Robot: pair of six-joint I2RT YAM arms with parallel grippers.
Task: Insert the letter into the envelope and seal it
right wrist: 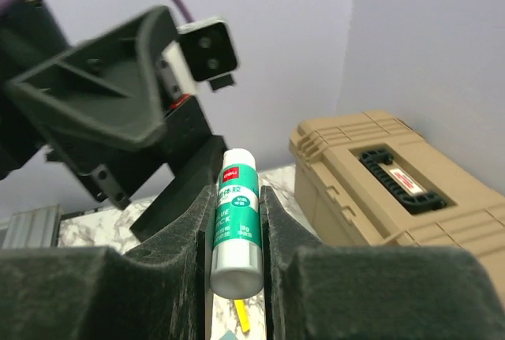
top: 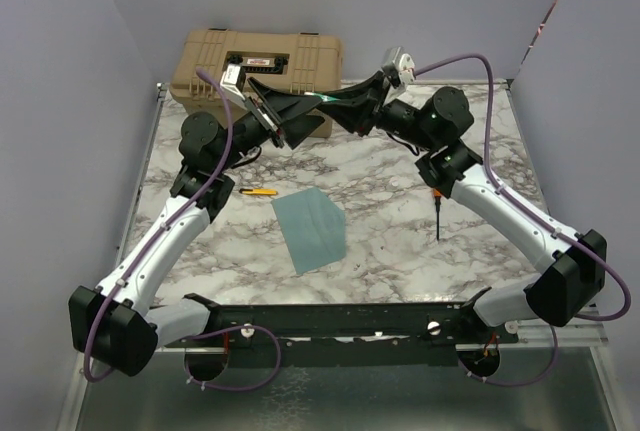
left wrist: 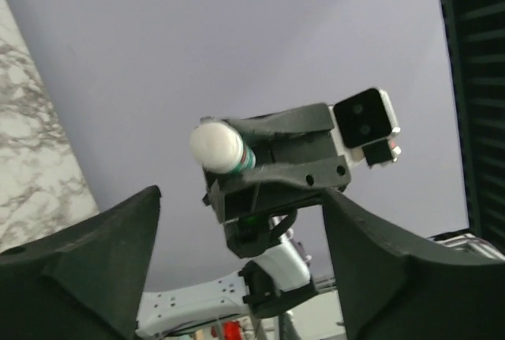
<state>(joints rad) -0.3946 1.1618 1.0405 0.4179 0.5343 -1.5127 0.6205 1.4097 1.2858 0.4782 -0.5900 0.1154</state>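
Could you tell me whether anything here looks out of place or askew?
Nothing looks spilled or damaged. The teal envelope lies skewed to the table's edges, and the glue stick is up in the air, clamped in the right gripper, facing the open left gripper.

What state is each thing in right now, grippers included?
Left gripper: open, holding nothing.
Right gripper: shut on the glue stick.
Glue stick: held up off the table; cap on or off cannot be told.
Envelope: lying flat on the table, untouched; sealed or not cannot be told.
Letter: not in view.
Tan case: lid closed.
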